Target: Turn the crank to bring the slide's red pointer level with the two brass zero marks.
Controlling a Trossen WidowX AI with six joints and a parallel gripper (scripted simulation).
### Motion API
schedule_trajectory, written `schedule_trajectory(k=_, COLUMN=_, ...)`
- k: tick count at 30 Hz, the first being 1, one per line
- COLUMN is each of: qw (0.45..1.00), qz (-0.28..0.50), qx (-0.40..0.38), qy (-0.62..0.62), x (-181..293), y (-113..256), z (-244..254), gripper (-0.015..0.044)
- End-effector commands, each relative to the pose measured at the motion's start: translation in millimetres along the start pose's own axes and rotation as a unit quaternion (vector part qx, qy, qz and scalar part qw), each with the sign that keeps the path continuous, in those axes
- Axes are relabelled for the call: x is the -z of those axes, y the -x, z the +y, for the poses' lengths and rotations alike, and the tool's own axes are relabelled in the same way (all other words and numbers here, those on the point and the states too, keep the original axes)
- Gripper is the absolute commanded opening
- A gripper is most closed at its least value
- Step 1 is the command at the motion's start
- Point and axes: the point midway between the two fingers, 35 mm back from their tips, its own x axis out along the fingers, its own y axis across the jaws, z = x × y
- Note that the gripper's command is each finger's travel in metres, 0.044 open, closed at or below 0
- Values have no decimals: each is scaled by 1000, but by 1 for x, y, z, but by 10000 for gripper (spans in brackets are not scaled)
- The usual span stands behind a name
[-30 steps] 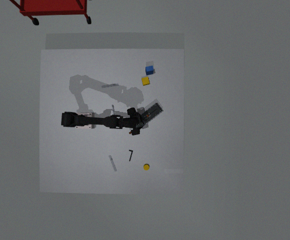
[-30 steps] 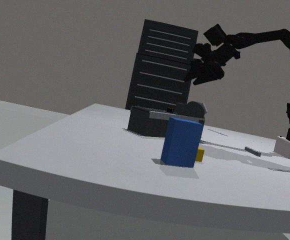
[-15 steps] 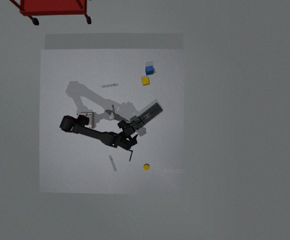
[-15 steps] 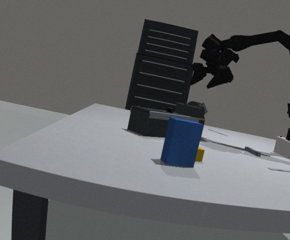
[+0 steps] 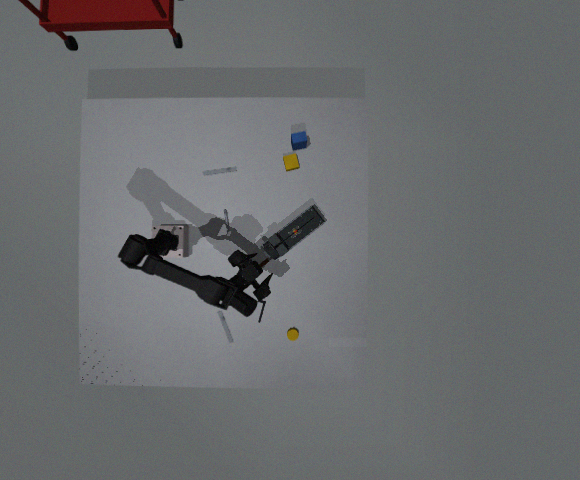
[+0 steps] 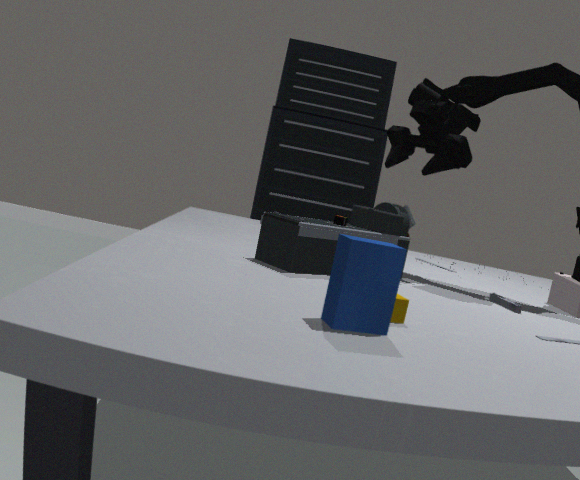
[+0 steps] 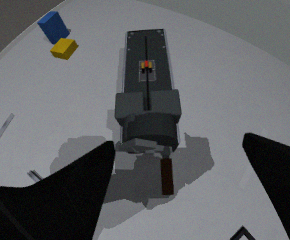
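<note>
The dark grey machine (image 5: 308, 222) (image 6: 280, 248) (image 7: 135, 82) stands on the table, its slotted slide bed running away from the crank end in the wrist view. The small red pointer (image 7: 146, 63) sits over the slot, with yellow brass marks beside it. It looks about level with them, but is too small to judge exactly. The crank's brown handle (image 5: 264, 262) (image 7: 167, 176) sticks out from the near end. My gripper (image 5: 263, 265) (image 6: 405, 169) (image 7: 180, 143) is open and empty, high above the crank end. In the wrist view the handle appears between the fingers, well below them.
A tall blue block (image 5: 298, 140) (image 6: 365, 284) (image 7: 52, 27) and a yellow block (image 5: 291, 162) (image 6: 400, 311) (image 7: 64, 49) stand to one side of the machine. A yellow round piece (image 5: 293, 334) lies on the other side. Thin grey strips (image 5: 220, 171) (image 5: 225, 326) lie on the table.
</note>
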Motion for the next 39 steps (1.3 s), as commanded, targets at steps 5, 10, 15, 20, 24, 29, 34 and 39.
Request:
schedule_trajectory(k=5, qw=1000, qz=1, qx=-7, qy=-3, x=33, y=-33, z=-1, gripper=440)
schedule_trajectory(k=10, qw=1000, qz=1, qx=-7, qy=-3, x=53, y=-51, z=2, gripper=440)
schedule_trajectory(k=15, qw=1000, qz=1, qx=-7, qy=-3, x=62, y=-59, z=4, gripper=440)
schedule_trajectory(k=20, qw=1000, qz=1, qx=-7, qy=-3, x=64, y=-61, z=3, gripper=440)
schedule_trajectory(k=24, qw=1000, qz=1, qx=-7, qy=-3, x=69, y=-66, z=3, gripper=440)
schedule_trajectory(k=29, qw=1000, qz=1, qx=-7, qy=-3, x=74, y=-72, z=3, gripper=440)
schedule_trajectory(k=34, qw=1000, qz=1, qx=-7, qy=-3, x=80, y=-78, z=3, gripper=440)
schedule_trajectory(k=39, qw=1000, qz=1, qx=-7, qy=-3, x=86, y=-84, z=3, gripper=440)
